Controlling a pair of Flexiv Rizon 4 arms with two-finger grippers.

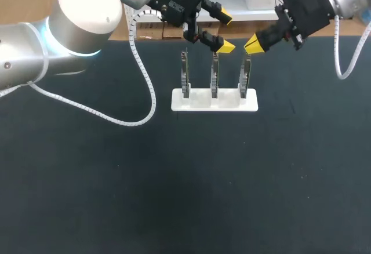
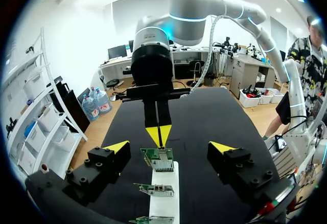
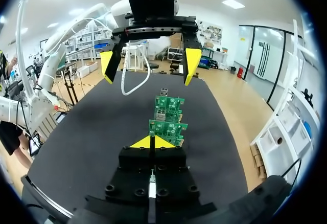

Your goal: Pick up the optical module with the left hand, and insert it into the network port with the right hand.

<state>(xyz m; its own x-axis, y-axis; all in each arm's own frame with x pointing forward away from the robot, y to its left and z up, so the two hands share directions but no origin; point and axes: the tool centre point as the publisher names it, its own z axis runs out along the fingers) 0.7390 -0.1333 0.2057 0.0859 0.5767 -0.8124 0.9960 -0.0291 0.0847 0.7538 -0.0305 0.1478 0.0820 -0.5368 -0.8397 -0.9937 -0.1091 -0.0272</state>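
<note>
Bright, even light falls from overhead, with strong glare on the left arm's [image 1: 87, 16] pale shell behind the left gripper [image 1: 225, 32], the white holder [image 1: 200, 101] beneath it nearly washed out, and scarcely any shadow on the matte black table [image 1: 174, 184].

Three green network-port boards [image 1: 214, 80] upright in a row, slotted in a white rack [image 1: 200, 101]

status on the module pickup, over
Left jaws open, empty, over the white rack. Right jaws shut by its end board. Optical module not made out. Nothing blocking the boards.
</note>
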